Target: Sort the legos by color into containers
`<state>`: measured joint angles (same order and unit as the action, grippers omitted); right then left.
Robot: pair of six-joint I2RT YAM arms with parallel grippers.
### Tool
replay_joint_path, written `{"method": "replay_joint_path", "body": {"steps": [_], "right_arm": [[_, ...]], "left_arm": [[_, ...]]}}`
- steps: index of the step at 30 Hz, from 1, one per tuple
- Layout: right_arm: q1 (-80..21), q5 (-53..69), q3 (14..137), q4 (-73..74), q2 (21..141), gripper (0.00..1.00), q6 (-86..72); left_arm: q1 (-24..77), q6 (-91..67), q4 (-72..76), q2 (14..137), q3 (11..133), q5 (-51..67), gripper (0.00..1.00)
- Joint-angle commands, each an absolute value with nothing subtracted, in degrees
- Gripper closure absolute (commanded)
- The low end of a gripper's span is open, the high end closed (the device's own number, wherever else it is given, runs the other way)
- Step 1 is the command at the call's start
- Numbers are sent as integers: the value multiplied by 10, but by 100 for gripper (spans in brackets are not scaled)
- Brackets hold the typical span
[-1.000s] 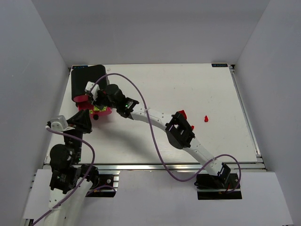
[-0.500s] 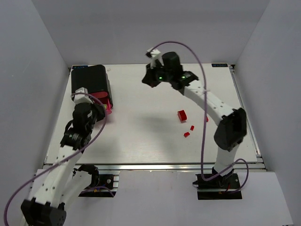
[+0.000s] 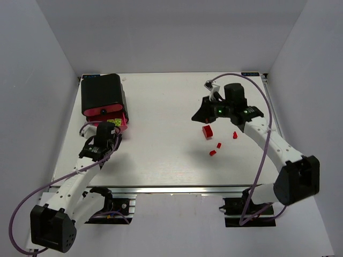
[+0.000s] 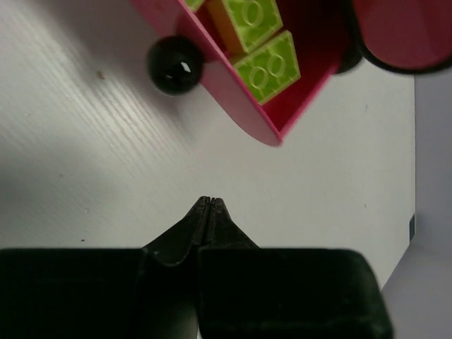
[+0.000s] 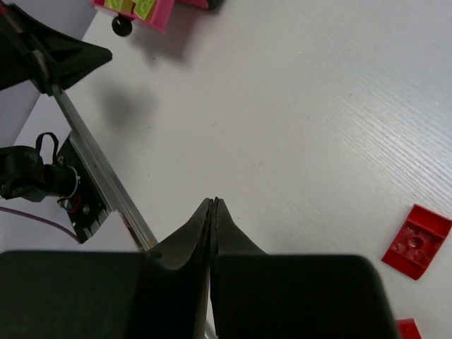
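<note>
The black housing (image 3: 102,93) stands at the far left. Its lowest pink drawer (image 3: 117,123) is pulled open and holds lime-yellow legos (image 4: 265,67). The drawer's wall (image 4: 233,99) and black knob (image 4: 174,65) lie just ahead of my left gripper (image 4: 210,201), which is shut and empty above the table. In the top view, the left gripper (image 3: 110,135) sits right in front of the drawer. My right gripper (image 3: 202,115) is shut and empty, hovering just beyond several red legos (image 3: 207,131). One red lego (image 5: 417,241) lies to the right of its tips (image 5: 214,201).
Small red legos (image 3: 218,145) (image 3: 212,153) (image 3: 235,135) lie scattered right of centre. A closed pink drawer front (image 4: 402,35) shows above the open one. The table's metal front rail (image 5: 99,176) and white side walls border the area.
The right arm has swung from the open drawer, by the far middle, to just beyond the red legos. The left arm has moved to just in front of the open drawer.
</note>
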<state>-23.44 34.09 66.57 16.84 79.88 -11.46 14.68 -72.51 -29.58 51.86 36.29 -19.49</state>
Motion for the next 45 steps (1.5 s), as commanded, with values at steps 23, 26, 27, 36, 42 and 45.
{"method": "replay_joint_path", "body": {"steps": [23, 26, 27, 36, 42, 45], "right_arm": [[-156, 427, 569, 56, 655, 100, -105], [-156, 429, 569, 56, 660, 100, -103], [-156, 429, 570, 58, 661, 100, -103], [-153, 428, 570, 61, 671, 100, -98], [-149, 431, 570, 61, 672, 100, -98], [-149, 431, 570, 61, 674, 100, -97]], "left_arm": [[133, -896, -168, 716, 389, -352, 38], [127, -884, -144, 715, 382, -349, 31], [127, -881, -133, 715, 379, -349, 28], [106, -821, -86, 743, 388, -331, 15], [84, -786, -52, 766, 388, -309, 11], [71, -772, -25, 776, 383, -291, 10]]}}
